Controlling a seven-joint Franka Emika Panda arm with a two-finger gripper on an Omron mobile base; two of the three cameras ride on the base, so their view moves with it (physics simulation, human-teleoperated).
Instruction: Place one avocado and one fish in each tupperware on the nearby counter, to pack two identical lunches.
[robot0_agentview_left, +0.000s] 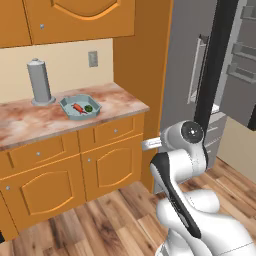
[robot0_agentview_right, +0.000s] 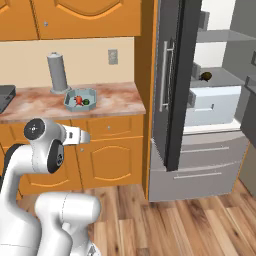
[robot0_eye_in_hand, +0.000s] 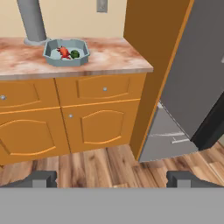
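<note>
Currently gripper (robot0_eye_in_hand: 112, 178) gaping wide, empty; red-orange fish (robot0_eye_in_hand: 64, 52) and green avocado (robot0_eye_in_hand: 75, 54) inside blue-grey tupperware (robot0_eye_in_hand: 65, 62), beside grey cylinder (robot0_eye_in_hand: 31, 19).

The counter (robot0_agentview_left: 30, 120), at middle left, is showing mottled, polished-looking stone. The cabinet doors (robot0_eye_in_hand: 100, 127) below are looking like smooth orange wood, the floor (robot0_eye_in_hand: 105, 166) like glossy planks. The pale tupperware (robot0_eye_in_hand: 49, 56) is looking like matt plastic, the fridge door (robot0_agentview_right: 170, 80) like brushed grey metal.
</note>
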